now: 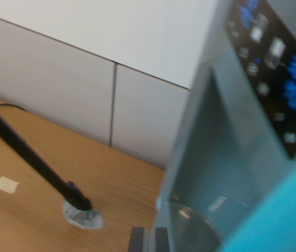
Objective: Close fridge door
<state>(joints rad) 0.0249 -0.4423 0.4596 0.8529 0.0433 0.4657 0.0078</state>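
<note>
We look down from the wrist, and the picture is a little blurred. The fridge door [226, 142] fills the wrist view's right: a tall grey-blue panel that leans across the picture from the upper right to the lower middle, with a dark plate of blue and white marks on its upper part. Its near edge comes down close to the bottom border, and there we see something round and transparent against it, which we cannot identify. Of our tool [148, 240] only two dark finger ends [136, 239] show at the bottom border, standing side by side with a narrow gap between them. Nothing is between them, but we cannot tell from so little if the tool is released or clenched. The one relation that matters for the coming move is this: the door lies just beside the tool, on the wrist view's right, and its long axis runs upward and away from us. We judge that the push must go sideways against that flat face, and contact is not yet visible. On the wrist view's left the wooden desk [38, 157] carries a black rod [27, 152] that ends in a crumpled grey lump [84, 218], and a small piece of tape [5, 184] lies apart from it. White cabinet panels [59, 84] stand behind.
</note>
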